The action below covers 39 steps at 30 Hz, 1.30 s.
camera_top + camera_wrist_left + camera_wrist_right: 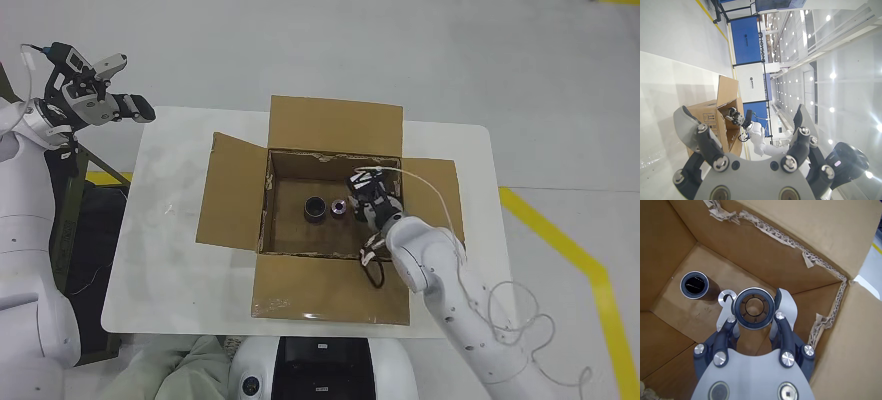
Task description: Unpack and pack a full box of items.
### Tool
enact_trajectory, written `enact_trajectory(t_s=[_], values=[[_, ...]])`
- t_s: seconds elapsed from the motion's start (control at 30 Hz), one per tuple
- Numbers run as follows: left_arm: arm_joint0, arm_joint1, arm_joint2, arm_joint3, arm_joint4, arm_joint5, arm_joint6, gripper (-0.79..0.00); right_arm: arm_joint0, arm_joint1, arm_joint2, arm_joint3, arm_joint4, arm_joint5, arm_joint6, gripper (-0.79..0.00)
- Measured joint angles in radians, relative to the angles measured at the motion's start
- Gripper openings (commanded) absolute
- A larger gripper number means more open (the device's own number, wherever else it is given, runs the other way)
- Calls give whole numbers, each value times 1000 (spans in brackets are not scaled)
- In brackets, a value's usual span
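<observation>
Cardboard box point(335, 125) on the white tabletop point(170, 250): my right hand point(753, 303) is inside it, clamped on a black steel-rimmed cylinder point(755, 324); a second black cylinder point(693, 287) stands nearby; my left hand point(140, 107) hangs open

right arm point(440, 278): white | right tool point(753, 299): grey plate, black links, silver screws | cable point(427, 181): white
</observation>
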Motion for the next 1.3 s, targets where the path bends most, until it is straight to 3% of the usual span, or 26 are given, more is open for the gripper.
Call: enact_trajectory(t_s=[0.27,0.43,0.83,1.3], values=[[0,0,0,0,0,0,0,0,55,-18,-23,81,17,23,27,-785],[0,0,0,0,0,0,0,0,79,-27,-34,121,22,30,46,-640],[0,0,0,0,0,0,0,0,104,-42,-39,167,30,34,62,-440],[0,0,0,0,0,0,0,0,101,-50,-24,168,33,31,75,-397]])
